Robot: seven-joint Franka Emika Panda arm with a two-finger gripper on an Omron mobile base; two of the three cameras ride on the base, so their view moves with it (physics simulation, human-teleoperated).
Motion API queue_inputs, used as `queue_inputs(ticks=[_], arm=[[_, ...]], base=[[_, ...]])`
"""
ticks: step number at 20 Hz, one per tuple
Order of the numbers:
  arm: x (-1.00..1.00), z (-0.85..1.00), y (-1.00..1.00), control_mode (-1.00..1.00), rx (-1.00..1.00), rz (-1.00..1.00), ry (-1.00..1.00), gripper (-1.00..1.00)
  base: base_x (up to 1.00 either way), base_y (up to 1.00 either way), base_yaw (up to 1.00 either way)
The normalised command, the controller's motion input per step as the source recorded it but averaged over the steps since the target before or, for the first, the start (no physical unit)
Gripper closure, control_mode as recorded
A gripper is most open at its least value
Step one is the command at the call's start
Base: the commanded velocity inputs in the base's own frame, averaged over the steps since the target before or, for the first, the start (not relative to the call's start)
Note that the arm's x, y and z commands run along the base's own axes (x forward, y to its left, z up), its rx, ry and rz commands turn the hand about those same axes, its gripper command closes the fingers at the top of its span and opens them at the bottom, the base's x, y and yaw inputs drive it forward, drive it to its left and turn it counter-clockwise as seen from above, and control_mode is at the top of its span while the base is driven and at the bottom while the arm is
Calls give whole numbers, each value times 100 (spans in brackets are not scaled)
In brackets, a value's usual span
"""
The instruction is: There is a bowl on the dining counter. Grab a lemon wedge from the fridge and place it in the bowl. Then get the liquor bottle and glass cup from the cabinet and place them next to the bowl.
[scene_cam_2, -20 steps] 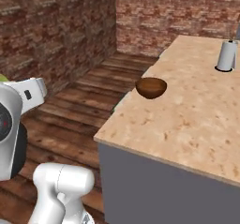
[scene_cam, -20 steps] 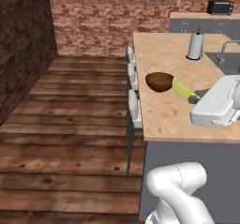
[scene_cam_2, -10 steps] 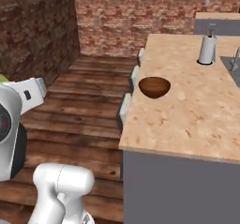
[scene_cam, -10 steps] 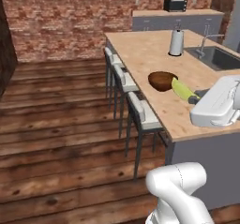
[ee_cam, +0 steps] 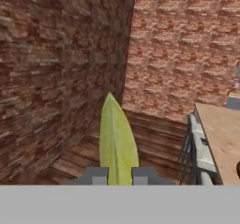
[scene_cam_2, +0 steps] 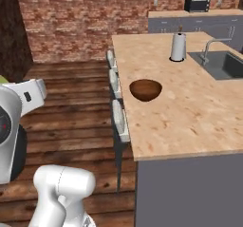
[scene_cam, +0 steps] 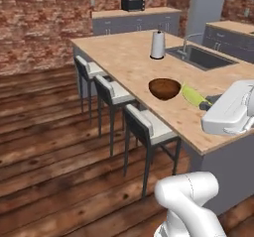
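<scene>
My gripper [ee_cam: 119, 176] is shut on the lemon wedge [ee_cam: 117, 143], a yellow-green sliver standing up between the two dark fingertips [ee_cam: 96, 175]. In the left base view the lemon wedge [scene_cam: 192, 96] sticks out of the gripper [scene_cam: 204, 102] and lines up just right of the brown bowl [scene_cam: 164, 88]. The right base view puts the white hand [scene_cam_2: 28, 95] well to the left of the dining counter [scene_cam_2: 190, 121], out over the floor. The bowl [scene_cam_2: 145, 89] sits upright near the counter's stool-side edge.
Three stools [scene_cam: 149, 124] line the dining counter's near side. A white paper-towel roll [scene_cam: 158, 44] and the inset sink [scene_cam: 201, 57] lie beyond the bowl. Brick walls [ee_cam: 56, 68] close a corner ahead of the hand. Wooden floor [scene_cam: 49, 151] lies open to the left.
The whole picture has swung as the base moved: the counter, stools and sink now show more fully. The lemon wedge stays in the shut gripper.
</scene>
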Motion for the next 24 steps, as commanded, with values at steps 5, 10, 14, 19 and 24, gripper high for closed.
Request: queue_inputs(ticks=[5, 10, 14, 19, 24], arm=[[0, 0, 0, 100, 0, 0, 0, 100], [0, 0, 0, 100, 0, 0, 0, 100], [0, 0, 0, 100, 0, 0, 0, 100], [0, 0, 0, 100, 0, 0, 0, 100], [0, 0, 0, 100, 0, 0, 0, 100]], base=[[48, 67, -49], [46, 65, -50], [42, 64, -51], [41, 63, -51], [40, 64, -51]])
